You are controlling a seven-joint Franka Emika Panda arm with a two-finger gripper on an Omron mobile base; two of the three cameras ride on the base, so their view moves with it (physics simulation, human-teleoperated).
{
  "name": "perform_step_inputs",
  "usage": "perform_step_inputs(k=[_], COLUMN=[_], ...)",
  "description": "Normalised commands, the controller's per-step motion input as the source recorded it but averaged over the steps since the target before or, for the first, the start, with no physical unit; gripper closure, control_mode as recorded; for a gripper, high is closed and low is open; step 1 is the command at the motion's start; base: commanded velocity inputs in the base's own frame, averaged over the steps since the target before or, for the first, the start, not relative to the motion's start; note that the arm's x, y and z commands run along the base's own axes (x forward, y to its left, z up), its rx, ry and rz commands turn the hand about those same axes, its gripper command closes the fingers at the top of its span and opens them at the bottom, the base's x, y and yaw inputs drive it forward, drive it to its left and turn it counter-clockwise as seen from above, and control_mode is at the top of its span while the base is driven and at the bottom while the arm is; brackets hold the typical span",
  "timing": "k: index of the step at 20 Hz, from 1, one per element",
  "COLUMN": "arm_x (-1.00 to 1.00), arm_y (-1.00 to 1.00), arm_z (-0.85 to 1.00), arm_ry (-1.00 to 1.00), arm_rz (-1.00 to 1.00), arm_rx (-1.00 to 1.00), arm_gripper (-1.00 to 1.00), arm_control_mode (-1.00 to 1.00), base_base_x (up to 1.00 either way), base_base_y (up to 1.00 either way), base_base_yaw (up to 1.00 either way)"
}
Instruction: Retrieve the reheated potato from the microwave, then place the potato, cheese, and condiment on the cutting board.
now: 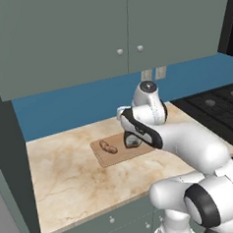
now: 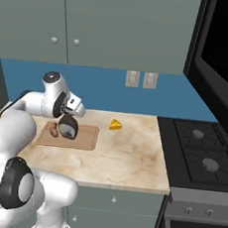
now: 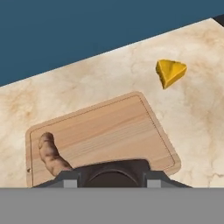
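Condiment bottle (image 2: 68, 126) sits clamped in the end effector (image 2: 67, 125) over the cutting board (image 2: 83, 138), potato (image 2: 53, 129) just beside (lower upright, then release).

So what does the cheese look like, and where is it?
The cheese is a small wedge, bright yellow to orange, with flat cut faces and one pointed end. It looks solid and whole. It lies by itself on the marbled beige counter, close to the blue back wall, off the cutting board and apart from it, on the stove's side. Nothing touches it but the counter. The gripper is over the board, well away from it.
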Motion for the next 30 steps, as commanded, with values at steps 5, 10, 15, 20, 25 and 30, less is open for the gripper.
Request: perform_step_inputs(k=[5,10,15,20,25,30], arm_x=[0.40,0.27,0.20,0.03,-0.01,-0.02], arm_y=[0.42,0.40,0.19,0.06,0.01,0.00], arm_z=[0.00,-0.01,-0.02,0.00,0.00,0.00], arm_ry=[0.17,0.13,0.00,0.00,0.00,0.00], arm_rz=[0.00,0.00,0.00,0.00,0.00,0.00], arm_rx=[0.04,0.01,0.00,-0.03,-0.05,-0.04], arm_gripper=[1.00,1.00,1.00,1.00,1.00,1.00], arm_control_mode=[-1.00,-1.00,-1.00,-1.00,-1.00,-1.00], base_base_x=[0.00,0.00,0.00,0.00,0.00,0.00], base_base_y=[0.00,0.00,0.00,0.00,0.00,0.00], base_base_yaw=[0.00,0.00,0.00,0.00,0.00,0.00])
